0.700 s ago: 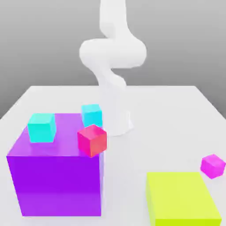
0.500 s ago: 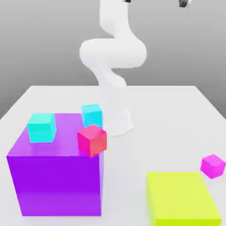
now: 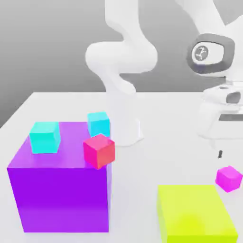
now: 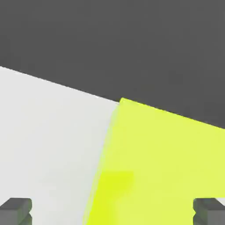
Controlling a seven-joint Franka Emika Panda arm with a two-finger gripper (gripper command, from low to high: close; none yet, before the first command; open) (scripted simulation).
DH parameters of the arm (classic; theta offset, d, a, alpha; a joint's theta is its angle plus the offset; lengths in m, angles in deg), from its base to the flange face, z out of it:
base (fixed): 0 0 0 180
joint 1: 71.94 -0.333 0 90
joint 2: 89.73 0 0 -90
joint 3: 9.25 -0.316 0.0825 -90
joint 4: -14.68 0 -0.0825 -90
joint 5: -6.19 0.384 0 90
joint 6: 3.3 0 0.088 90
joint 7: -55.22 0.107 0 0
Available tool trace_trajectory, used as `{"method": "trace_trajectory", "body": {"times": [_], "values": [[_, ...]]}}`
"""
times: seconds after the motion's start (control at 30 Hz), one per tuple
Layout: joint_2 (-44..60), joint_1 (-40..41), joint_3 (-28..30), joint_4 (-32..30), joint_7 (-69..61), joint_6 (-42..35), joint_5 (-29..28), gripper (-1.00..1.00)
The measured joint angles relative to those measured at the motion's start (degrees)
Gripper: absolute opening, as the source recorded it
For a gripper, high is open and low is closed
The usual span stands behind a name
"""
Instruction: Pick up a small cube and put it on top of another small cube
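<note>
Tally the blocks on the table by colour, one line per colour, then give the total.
Cyan small cubes: 2
Hot-pink small cube: 1
Magenta small cube: 1
Purple big block: 1
Yellow-green big block: 1
Total: 6

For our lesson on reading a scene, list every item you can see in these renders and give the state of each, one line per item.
tool: open, holding nothing
small magenta cube: resting on the table, not gripped
hot-pink cube: at the purple block's corner
cyan cube: on top of the purple block
second cyan cube: on top of the purple block
purple block: upright on the table
yellow-green block: on the table
</note>
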Motion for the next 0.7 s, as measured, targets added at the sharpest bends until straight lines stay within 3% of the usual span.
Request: {"method": "trace_trajectory", "body": {"times": [0.2, 0.4, 0.43, 0.7], "values": [[10.0, -5.16, -2.56, -2.86, 4.53, 6.04, -0.07, 0.0], [18.88, -13.23, 7.01, -0.63, 12.85, 11.79, -10.66, 0.0], [20.37, -14.74, 8.92, -0.19, 14.27, 12.73, -12.57, -1.0], [19.8, -14.22, 8.23, -0.36, 13.78, 12.5, -11.85, -1.0]]}}
